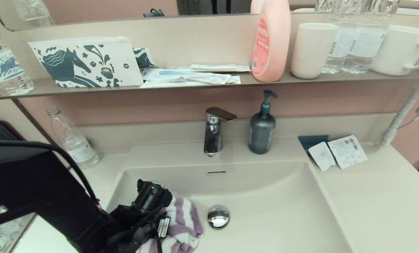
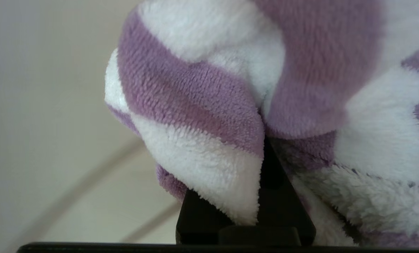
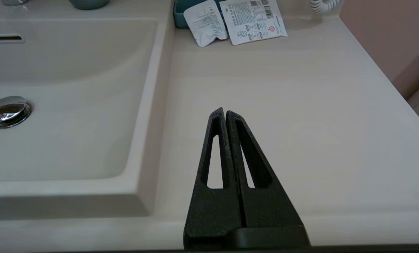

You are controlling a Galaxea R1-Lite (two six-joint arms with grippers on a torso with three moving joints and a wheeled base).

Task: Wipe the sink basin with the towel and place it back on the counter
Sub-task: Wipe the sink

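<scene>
The left end effector is clamped on the purple-and-white striped terry towel, pressing it into the beige rectangular sink basin for wiping; the right end effector, fingers together, idles above the beige desk.

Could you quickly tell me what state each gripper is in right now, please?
Left gripper: shut on the purple-and-white striped terry towel, inside the beige sink basin.
Right gripper: shut, empty.

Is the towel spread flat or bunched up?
Bunched: the towel sits crumpled in folds in the left end effector, inside the sink basin.
</scene>
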